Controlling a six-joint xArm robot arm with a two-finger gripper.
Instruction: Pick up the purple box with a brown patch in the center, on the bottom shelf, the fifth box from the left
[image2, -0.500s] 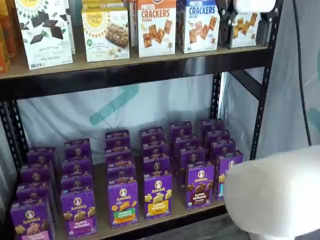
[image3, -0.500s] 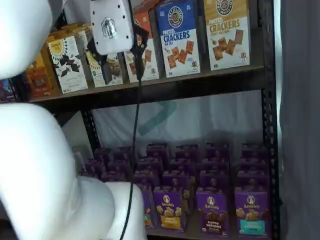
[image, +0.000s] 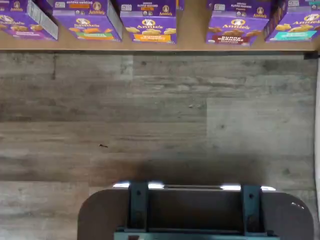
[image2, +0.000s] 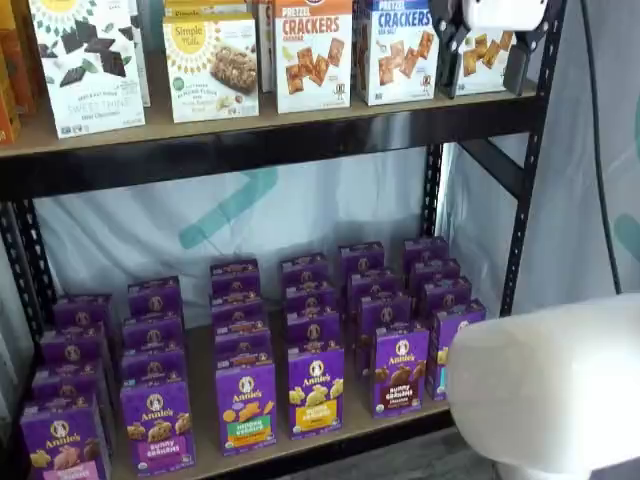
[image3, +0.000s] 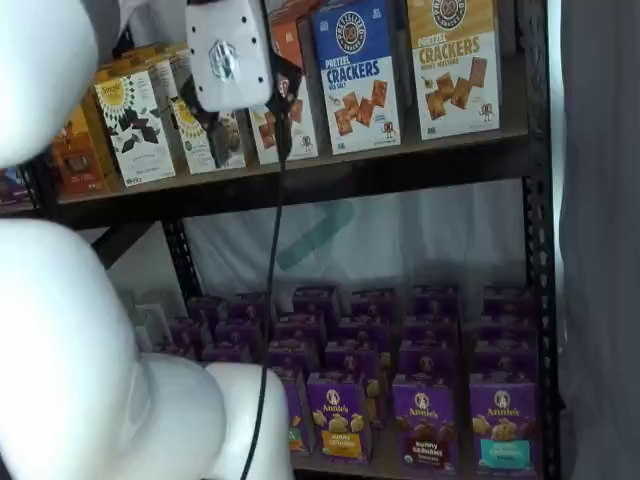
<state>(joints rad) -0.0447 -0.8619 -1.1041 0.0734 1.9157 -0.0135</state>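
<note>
The jaws stand apart with a plain gap between the two black fingers, and nothing is between them; the gripper (image2: 487, 72) hangs high, level with the upper shelf's cracker boxes (image2: 312, 55), and in a shelf view its white body (image3: 228, 52) shows with a cable (image3: 270, 290) dropping from it.

On the bottom shelf (image2: 330, 432), going left to right along the front row: a box with tan crackers (image2: 157, 425), one with a green band (image2: 246, 405), one with a yellow band (image2: 316, 389), then the purple box (image2: 400, 371) with dark brown crackers and a brown band, standing upright at the near edge of the board. Just right of it stands one more box (image2: 455, 340), partly hidden by the arm's white shell (image2: 550, 390). In a shelf view the purple box (image3: 423, 422) sits between the yellow-band box and a teal-band box (image3: 503, 420), with narrow gaps on both sides.

The wrist view shows the purple box (image: 235, 30) at the board's front lip, with open wood-grain floor (image: 160, 115) before the shelf. Open air lies between the two shelf levels above the rows of boxes.
</note>
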